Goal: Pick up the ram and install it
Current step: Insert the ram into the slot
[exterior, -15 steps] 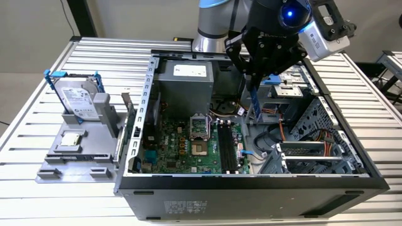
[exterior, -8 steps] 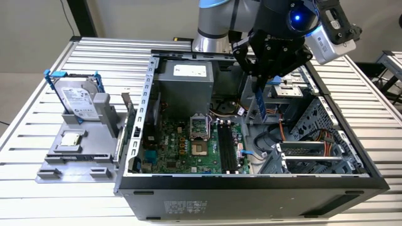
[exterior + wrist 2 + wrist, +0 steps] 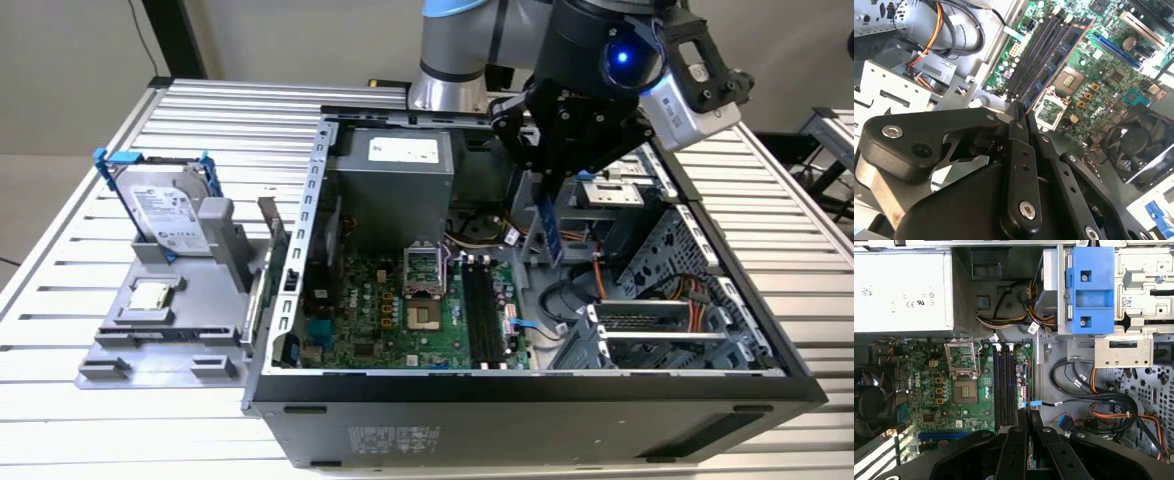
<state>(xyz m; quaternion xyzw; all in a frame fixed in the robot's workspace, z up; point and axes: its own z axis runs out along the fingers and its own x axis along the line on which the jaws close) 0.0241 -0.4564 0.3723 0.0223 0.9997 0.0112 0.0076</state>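
Observation:
My gripper (image 3: pixel 543 178) is shut on the ram (image 3: pixel 545 228), a thin blue stick with dark chips that hangs down from the fingers inside the open computer case (image 3: pixel 307 250). It is held above the motherboard (image 3: pixel 374 310), just to the exterior view's right of the black slots (image 3: pixel 483 310), and does not touch them. In the second wrist view the ram (image 3: pixel 1056 57) reaches out from the gripper (image 3: pixel 1020 107) over the slots (image 3: pixel 1031 57). In the first wrist view the ram (image 3: pixel 1027 387) appears edge-on beyond the gripper (image 3: pixel 1028 416), alongside the slots (image 3: pixel 1004 385).
A hard drive in a blue-handled bracket (image 3: pixel 167 205) and a square processor chip (image 3: pixel 150 295) sit on a grey holder (image 3: pixel 107 365) outside the case. Inside are the power supply (image 3: pixel 394 170), open processor socket (image 3: pixel 423 290), loose cables (image 3: pixel 601 290), a blue drive bracket (image 3: pixel 1089 290) and a fan (image 3: pixel 1139 145).

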